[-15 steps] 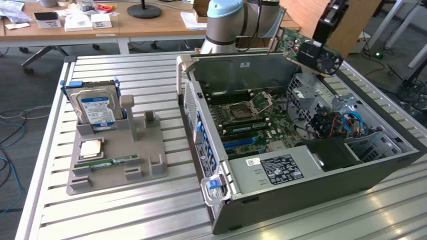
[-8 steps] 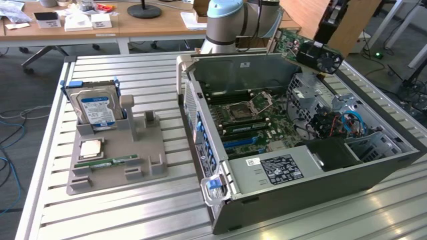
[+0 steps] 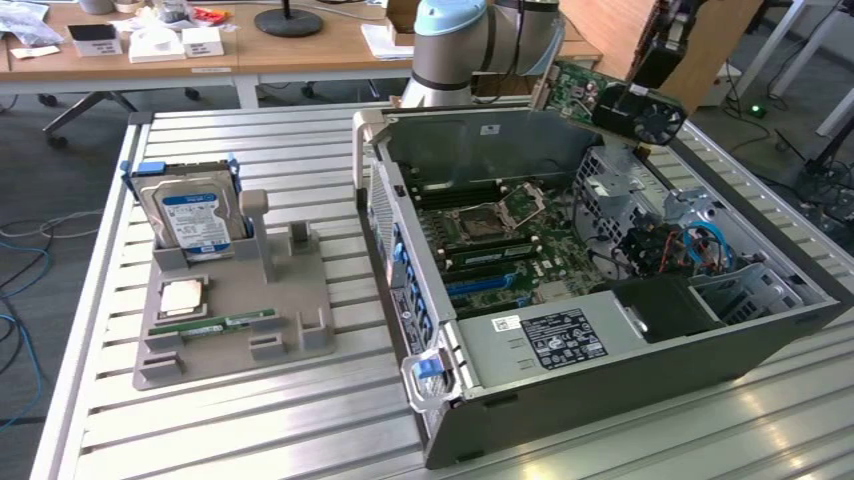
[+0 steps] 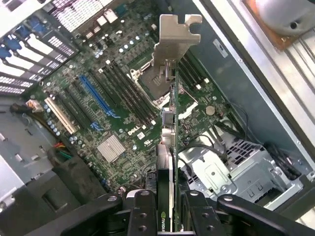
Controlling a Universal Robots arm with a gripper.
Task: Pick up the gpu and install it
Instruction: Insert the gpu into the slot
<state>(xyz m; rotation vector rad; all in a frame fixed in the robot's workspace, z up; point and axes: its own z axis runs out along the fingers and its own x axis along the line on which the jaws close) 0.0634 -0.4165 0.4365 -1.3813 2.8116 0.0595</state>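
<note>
Item: gpu. Location: held edge-on above motherboard of open case, not seated. Gripper pinched on card end opposite bracket. Handling: judged light, stiff, fragile; best gripped by board faces, fan avoided.

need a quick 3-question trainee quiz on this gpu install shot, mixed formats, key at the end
1. True or false: the gripper is shut on the gpu, over the open computer case.
2. Where is the hard drive? A: inside the case. B: upright in the grey holder. C: flat on the table.
3. Fill in: the gpu's pale bracket hangs over the green ____.
Key: 1 true; 2 B; 3 motherboard.
</note>
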